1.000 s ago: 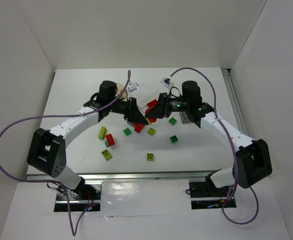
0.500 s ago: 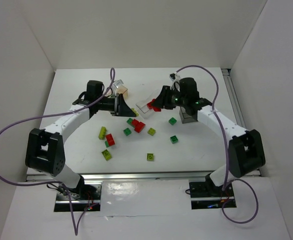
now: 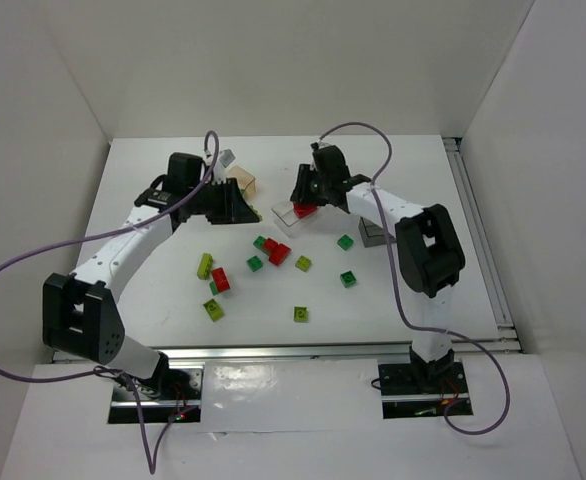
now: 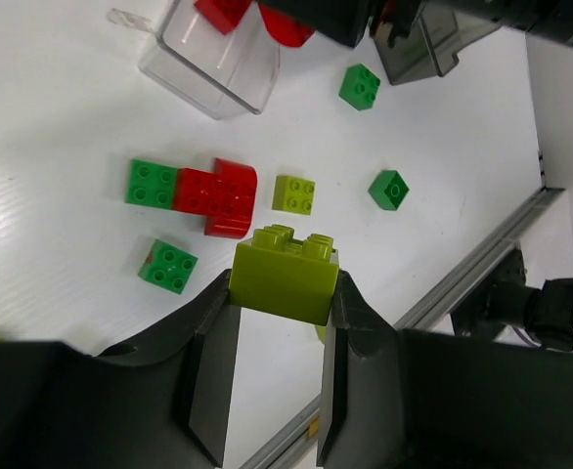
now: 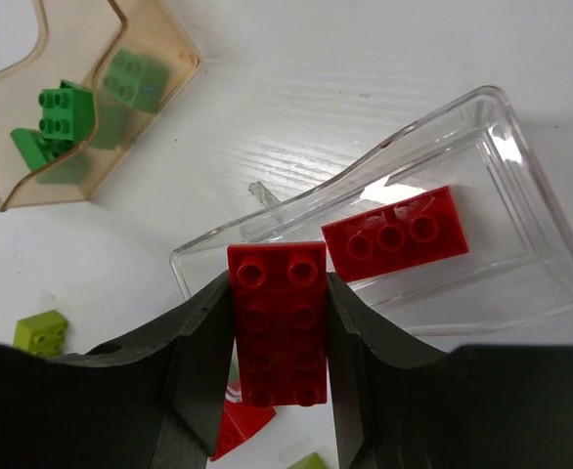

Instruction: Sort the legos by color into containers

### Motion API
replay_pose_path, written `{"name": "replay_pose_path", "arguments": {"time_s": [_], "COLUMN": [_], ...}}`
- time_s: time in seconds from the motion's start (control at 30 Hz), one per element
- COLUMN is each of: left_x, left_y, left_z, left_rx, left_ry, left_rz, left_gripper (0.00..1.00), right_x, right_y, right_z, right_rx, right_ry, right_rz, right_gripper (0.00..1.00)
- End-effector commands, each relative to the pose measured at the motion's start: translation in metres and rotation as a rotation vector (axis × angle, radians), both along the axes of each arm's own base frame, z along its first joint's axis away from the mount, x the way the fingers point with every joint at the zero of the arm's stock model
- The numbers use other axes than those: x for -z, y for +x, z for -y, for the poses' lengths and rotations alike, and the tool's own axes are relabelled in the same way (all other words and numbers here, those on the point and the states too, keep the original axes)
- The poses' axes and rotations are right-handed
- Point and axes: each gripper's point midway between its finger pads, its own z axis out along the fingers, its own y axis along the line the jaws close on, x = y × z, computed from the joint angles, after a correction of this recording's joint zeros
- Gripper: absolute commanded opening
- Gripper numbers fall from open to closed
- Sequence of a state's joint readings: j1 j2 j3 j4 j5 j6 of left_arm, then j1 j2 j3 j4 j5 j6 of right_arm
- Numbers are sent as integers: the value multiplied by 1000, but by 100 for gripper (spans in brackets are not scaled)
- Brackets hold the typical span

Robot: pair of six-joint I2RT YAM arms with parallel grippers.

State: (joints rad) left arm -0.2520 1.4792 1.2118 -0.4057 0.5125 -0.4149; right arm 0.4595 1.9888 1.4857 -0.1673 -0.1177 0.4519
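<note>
Right wrist: glossy red brick (image 5: 279,327), two studs by four.

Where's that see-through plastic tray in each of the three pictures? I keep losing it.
Top external: the clear tray sits near the table's middle, slightly toward the back.
Left wrist: upper left, cut by the top edge.
Right wrist: centre to right.
Shared landmark: the red brick lying inside it.
</note>
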Motion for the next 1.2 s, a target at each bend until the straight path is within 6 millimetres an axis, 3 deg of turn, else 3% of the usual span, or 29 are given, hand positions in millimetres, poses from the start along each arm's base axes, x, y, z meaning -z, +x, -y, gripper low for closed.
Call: {"name": "replay_pose_path", "arguments": {"time_s": [0.0, 0.03, 0.07, 0.2, 0.33, 0.4, 0.43, 0.47, 0.5, 0.53, 0.6, 0.63, 0.67, 0.7, 0.77, 0.8, 0.83, 0.87, 0.9, 0.93, 0.97, 1.03, 1.07, 1.1, 1.13, 1.17], "left_x": [-16, -21, -18, -26, -30, -36, -28, -36, -36, -23, -34, -31, -29, -22, -8, -28, 2, 3, -14, -11, 13, 13, 21, 32, 27, 32], "left_y": [5, 7, 6, 11, 13, 11, 13, 16, 11, 13, 23, 18, 21, 35, 37, 48, 53, 57, 64, 69, 72, 75, 78, 75, 76, 76], "left_z": [-8, -7, -3, 5, 28, 48, 58, 69, 88, 100, 127, 147, 160, 179, 203, 217, 231, 239, 253, 258, 268, 280, 283, 290, 294, 297], "left_rx": [-30, -35, -25, -17, 35, 76, 85, 104, 140, 155, 187, 228, 262, 281, 321, 334, 355, 380, 388, 380, 390, 384, 384, 397, 407, 413], "left_ry": [46, 38, 40, 37, 33, 32, 30, 22, 15, 19, 8, 6, 15, 23, 63, 41, 59, 41, 13, 4, 17, -6, -6, -13, -34, -46], "left_rz": [54, 60, 52, 61, 69, 88, 58, 76, 68, 33, 75, 75, 94, 111, 97, 154, 109, 117, 168, 163, 137, 136, 134, 119, 139, 130], "left_gripper": [0, 0, 0, 0, 0, 0, 0, 0, 0, 0, 0, 0, 0, 0, 0, 0, 0, 0, 0, 0, 0, 0, 0, 0, 1, 7], "right_x": [-13, -11, -4, -28, -66, -87, -91, -93, -84, -101, -102, -106, -108, -99, -112, -113, -110, -122, -122, -127, -132, -136, -132, -142, -144, -142], "right_y": [5, 3, 1, -1, -6, -10, -14, -18, -27, -33, -48, -62, -68, -79, -93, -100, -107, -115, -122, -126, -137, -149, -155, -162, -166, -169], "right_z": [-11, -12, -10, -2, 22, 64, 80, 104, 123, 149, 183, 199, 206, 214, 235, 242, 247, 256, 261, 261, 266, 269, 272, 276, 277, 278], "right_rx": [-3, 5, 5, 28, 107, 234, 291, 378, 429, 521, 632, 673, 687, 703, 784, 809, 823, 846, 865, 874, 890, 919, 928, 939, 939, 939], "right_ry": [-44, -60, -65, -73, -104, -121, -115, -143, -161, -127, -155, -154, -150, -158, -119, -115, -109, -86, -77, -53, -32, 5, 0, 23, 31, 32], "right_rz": [36, 34, 24, 70, 150, 183, 178, 175, 149, 165, 156, 165, 170, 147, 166, 170, 167, 200, 195, 210, 228, 241, 245, 278, 288, 289], "right_gripper": [47, 52, 70, 91, 87, 80, 76, 72, 72, 73, 81, 83, 83, 84, 86, 86, 86, 86, 86, 87, 87, 87, 87, 87, 87, 87]}}
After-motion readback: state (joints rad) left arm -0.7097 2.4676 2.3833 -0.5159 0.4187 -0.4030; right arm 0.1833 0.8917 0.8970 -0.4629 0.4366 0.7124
